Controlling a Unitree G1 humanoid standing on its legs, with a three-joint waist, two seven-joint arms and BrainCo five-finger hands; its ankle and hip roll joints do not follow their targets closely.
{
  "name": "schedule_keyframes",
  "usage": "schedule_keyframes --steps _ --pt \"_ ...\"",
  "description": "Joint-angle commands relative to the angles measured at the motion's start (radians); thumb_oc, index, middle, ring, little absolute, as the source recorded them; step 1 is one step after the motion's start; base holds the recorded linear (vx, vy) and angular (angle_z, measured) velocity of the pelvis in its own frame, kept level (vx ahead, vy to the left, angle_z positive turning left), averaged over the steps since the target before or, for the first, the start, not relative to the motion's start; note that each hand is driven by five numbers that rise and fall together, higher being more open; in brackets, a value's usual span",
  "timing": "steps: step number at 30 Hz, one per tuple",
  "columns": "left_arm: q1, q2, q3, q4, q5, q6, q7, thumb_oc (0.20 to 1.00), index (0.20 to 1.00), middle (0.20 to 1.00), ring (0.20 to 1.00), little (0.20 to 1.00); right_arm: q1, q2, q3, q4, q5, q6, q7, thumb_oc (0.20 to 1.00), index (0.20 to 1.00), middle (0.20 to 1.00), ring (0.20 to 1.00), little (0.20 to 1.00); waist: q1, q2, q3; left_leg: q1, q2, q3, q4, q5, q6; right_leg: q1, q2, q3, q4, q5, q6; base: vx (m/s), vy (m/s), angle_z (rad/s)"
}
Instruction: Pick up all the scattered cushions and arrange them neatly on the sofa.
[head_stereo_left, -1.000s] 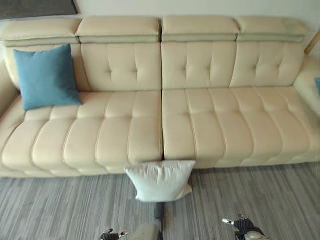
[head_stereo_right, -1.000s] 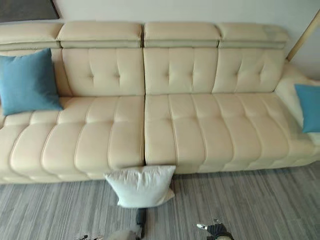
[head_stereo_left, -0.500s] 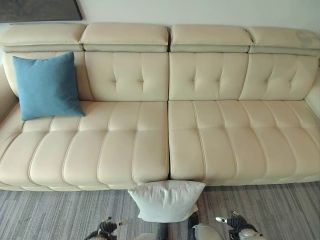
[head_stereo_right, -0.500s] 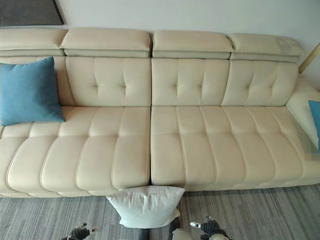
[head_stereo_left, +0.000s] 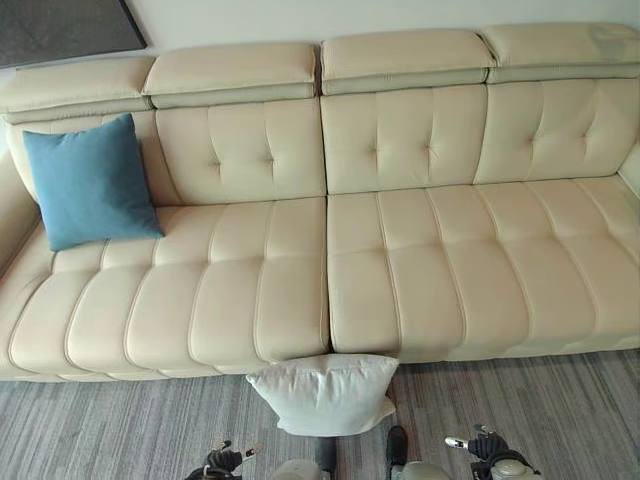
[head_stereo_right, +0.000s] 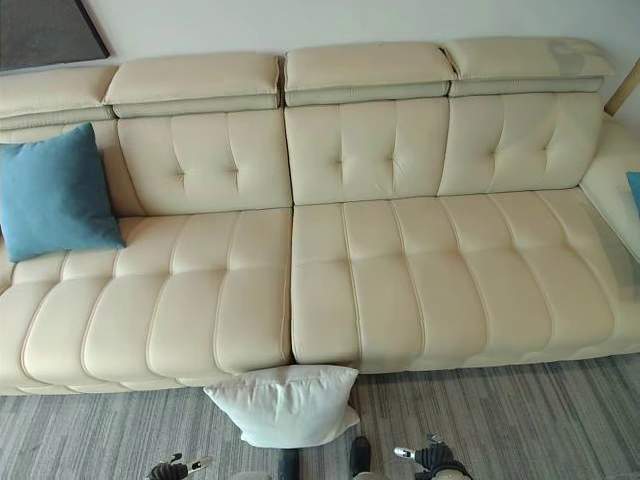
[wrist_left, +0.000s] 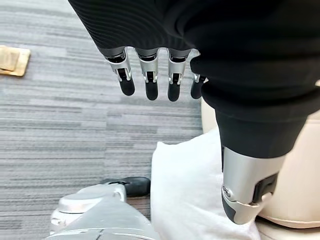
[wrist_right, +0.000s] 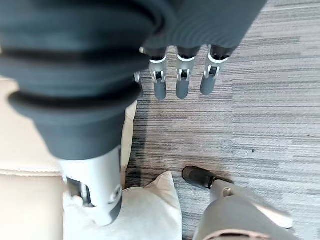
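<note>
Both hands, left (wrist_left: 150, 75) and right (wrist_right: 180, 80), hang with fingers spread, empty. White cushion (head_stereo_left: 325, 393) lies beyond our fingertips; a one-sided grab risks it tipping over on the floor.

Blue cushion (head_stereo_left: 90, 180) on sofa (head_stereo_left: 400, 270), white cushion (head_stereo_left: 322, 394) on floor (head_stereo_left: 560, 400)

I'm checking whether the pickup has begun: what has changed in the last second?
Nothing has been taken hold of. The whole view shifted, so the camera moved, not the things. The white cushion still lies on the grey floor against the cream leather sofa, the blue cushion still leans at its left end, and the left hand and right hand still hang open and empty.
</note>
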Motion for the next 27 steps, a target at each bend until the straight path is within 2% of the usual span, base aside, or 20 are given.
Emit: schedule_keyframes --steps 1,3,4,5,9,15,16,17,19,23,27 --pt "-0.089 0.067 -0.010 0.046 0.009 -0.010 0.051 1.000 1.000 1.000 1.000 1.000 -0.081 -0.037 0.018 -0.049 0.014 -0.025 -0.046 1.000 1.000 1.000 1.000 1.000 -0.003 -0.006 0.084 -0.107 0.051 -0.003 0.023 0.029 -0.057 0.079 -0.027 0.021 0.106 -0.219 0.053 -0.21 -0.003 0.08" --pt "-0.127 0.089 -0.019 0.035 -0.009 -0.017 0.073 1.000 1.000 1.000 1.000 1.000 -0.132 -0.051 0.030 -0.089 0.025 -0.034 -0.069 1.000 1.000 1.000 1.000 1.000 0.002 -0.004 0.126 -0.169 0.057 -0.008 0.051 0.037 -0.058 0.009 -0.026 0.022 0.150 -0.218 0.049 -0.21 -0.001 0.11" --pt "-0.127 0.089 -0.019 0.035 -0.009 -0.017 0.073 1.000 1.000 1.000 1.000 1.000 -0.132 -0.051 0.030 -0.089 0.025 -0.034 -0.069 1.000 1.000 1.000 1.000 1.000 0.002 -0.004 0.126 -0.169 0.057 -0.008 0.051 0.037 -0.058 0.009 -0.026 0.022 0.150 -0.218 0.049 -0.29 0.027 0.11" --pt "-0.189 0.117 -0.024 0.021 -0.047 -0.032 0.114 1.000 1.000 1.000 1.000 1.000 -0.213 -0.062 0.054 -0.148 0.042 -0.048 -0.112 1.000 1.000 1.000 1.000 1.000 0.009 0.000 0.175 -0.281 0.069 -0.019 0.105 0.047 -0.060 -0.121 -0.021 0.023 0.240 -0.222 0.042 -0.28 0.031 0.12" --pt "-0.331 0.166 -0.058 0.006 -0.092 -0.053 0.181 1.000 1.000 1.000 1.000 1.000 -0.384 -0.070 0.106 -0.221 0.048 -0.076 -0.213 1.000 1.000 1.000 1.000 1.000 0.014 -0.009 0.252 -0.507 0.081 -0.042 0.222 0.056 -0.072 -0.356 -0.033 0.017 0.406 -0.250 0.034 -0.19 0.006 0.22" --pt "-0.408 0.249 -0.089 0.001 -0.048 -0.052 0.181 1.000 1.000 1.000 1.000 1.000 -0.503 -0.115 0.102 -0.207 0.082 -0.091 -0.234 1.000 1.000 1.000 1.000 1.000 0.012 -0.009 0.300 -0.670 0.085 -0.055 0.308 0.040 -0.075 -0.518 -0.044 0.022 0.514 -0.274 0.035 -0.07 0.027 0.12" --pt "-0.450 0.292 -0.098 0.005 -0.035 -0.052 0.189 1.000 1.000 1.000 1.000 1.000 -0.549 -0.128 0.095 -0.195 0.107 -0.101 -0.248 1.000 1.000 1.000 1.000 1.000 0.003 -0.014 0.310 -0.736 0.074 -0.062 0.364 -0.001 -0.080 -0.584 -0.056 0.029 0.575 -0.312 0.039 0.00 0.000 0.00" --pt "-0.452 0.293 -0.098 0.006 -0.035 -0.052 0.189 1.000 1.000 1.000 1.000 1.000 -0.550 -0.128 0.095 -0.194 0.107 -0.101 -0.248 1.000 1.000 1.000 1.000 1.000 0.002 -0.015 0.309 -0.740 0.073 -0.062 0.367 -0.003 -0.080 -0.588 -0.057 0.030 0.580 -0.315 0.039 0.02 0.014 0.07" --pt "-0.495 0.333 -0.109 0.012 -0.011 -0.049 0.203 1.000 1.000 1.000 1.000 1.000 -0.599 -0.141 0.093 -0.192 0.130 -0.115 -0.265 1.000 1.000 1.000 1.000 1.000 -0.002 -0.014 0.311 -0.827 0.078 -0.067 0.422 -0.017 -0.079 -0.675 -0.063 0.034 0.644 -0.328 0.037 -0.02 0.034 0.11" --pt "-0.661 0.433 -0.139 -0.006 -0.001 -0.059 0.283 1.000 1.000 1.000 1.000 1.000 -0.730 -0.158 0.085 -0.205 0.208 -0.162 -0.326 1.000 1.000 1.000 1.000 1.000 -0.006 -0.018 0.311 -1.029 0.073 -0.084 0.533 -0.046 -0.082 -0.884 -0.067 0.039 0.786 -0.367 0.031 0.01 -0.001 0.02" --pt "-0.804 0.446 -0.166 -0.015 -0.040 -0.080 0.342 1.000 1.000 1.000 1.000 1.000 -0.850 -0.151 0.112 -0.248 0.235 -0.202 -0.382 1.000 1.000 1.000 1.000 1.000 -0.011 -0.028 0.310 -1.195 0.059 -0.094 0.615 -0.066 -0.079 -1.055 -0.075 0.041 0.896 -0.400 0.026 0.05 0.003 0.05"
